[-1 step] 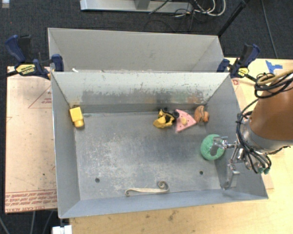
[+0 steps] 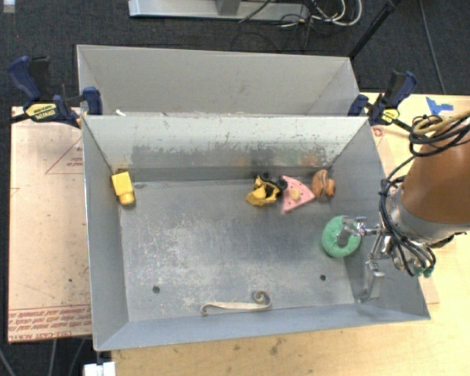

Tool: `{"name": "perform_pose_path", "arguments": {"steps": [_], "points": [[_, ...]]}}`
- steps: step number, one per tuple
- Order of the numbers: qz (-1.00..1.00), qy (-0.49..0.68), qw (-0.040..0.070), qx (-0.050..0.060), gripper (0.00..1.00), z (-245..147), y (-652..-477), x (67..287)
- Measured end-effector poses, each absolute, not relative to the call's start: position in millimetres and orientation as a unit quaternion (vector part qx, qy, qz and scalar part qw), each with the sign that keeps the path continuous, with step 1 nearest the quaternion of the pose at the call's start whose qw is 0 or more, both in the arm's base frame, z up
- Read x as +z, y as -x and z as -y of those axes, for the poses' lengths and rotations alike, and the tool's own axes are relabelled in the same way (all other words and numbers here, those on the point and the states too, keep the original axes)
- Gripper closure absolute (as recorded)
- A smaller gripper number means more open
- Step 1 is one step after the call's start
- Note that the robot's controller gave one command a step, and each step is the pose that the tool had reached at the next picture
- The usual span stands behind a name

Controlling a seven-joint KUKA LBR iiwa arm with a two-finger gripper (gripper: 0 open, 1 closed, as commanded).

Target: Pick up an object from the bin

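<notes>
Metal bin (image 2: 219, 249), right side: green round obj (image 2: 337, 240) just beside gripper (image 2: 366, 251); can't tell if claw's spread or closed. Risk: off-centre squeeze shoves obj twd right wall, no hold.

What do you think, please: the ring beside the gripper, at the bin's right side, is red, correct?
The camera view shows the ring is green, not red; it does lie beside the gripper at the right side of the bin.
</notes>
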State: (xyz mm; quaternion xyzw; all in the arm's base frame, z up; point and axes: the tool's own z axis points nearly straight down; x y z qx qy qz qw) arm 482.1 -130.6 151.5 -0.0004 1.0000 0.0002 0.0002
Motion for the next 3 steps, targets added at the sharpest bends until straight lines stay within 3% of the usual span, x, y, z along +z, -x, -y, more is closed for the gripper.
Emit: {"name": "perform_pose_path", "arguments": {"steps": [1, 2, 3], "points": [[-0.997, 0.074, 0.006, -0.002, 0.00, 139, -539.4, 100], [-0.996, 0.085, 0.001, 0.001, 0.00, 140, -559.1, 78], [-0.979, 0.203, 0.002, 0.000, 0.00, 152, -570.7, 97]]}}
